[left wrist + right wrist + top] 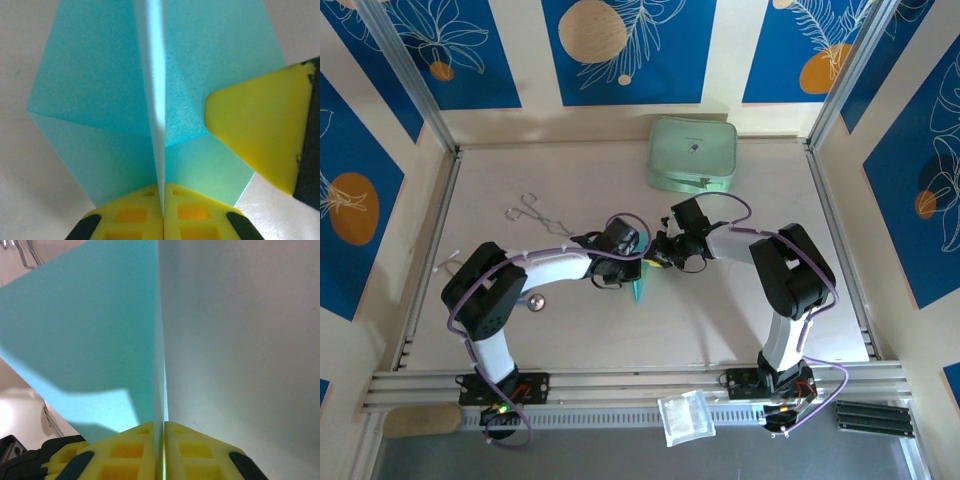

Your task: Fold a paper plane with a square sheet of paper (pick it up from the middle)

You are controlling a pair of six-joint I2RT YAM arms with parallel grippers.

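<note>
Paper plane (100, 90) half-folded, mid-table between arms, centre ridge standing up. Left gripper (163, 192) pinched shut on ridge. Right gripper (164, 427) fingers together on same sheet, facing left one. Advice: hold both pinches on crease line, tension gently so crease runs straight; no twisting, thin paper likely tears.

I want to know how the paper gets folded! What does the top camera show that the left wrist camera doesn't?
From above: both arms, the mint-green case at the back of the table, a thin metal tool on the left, and a sliver of blue paper where the grippers meet. Left wrist, close up: the paper's slanted creases, its raised middle ridge pinched in the shut left gripper, and a yellow fingertip of the right gripper reaching in. Both: the blue paper and the table.
</note>
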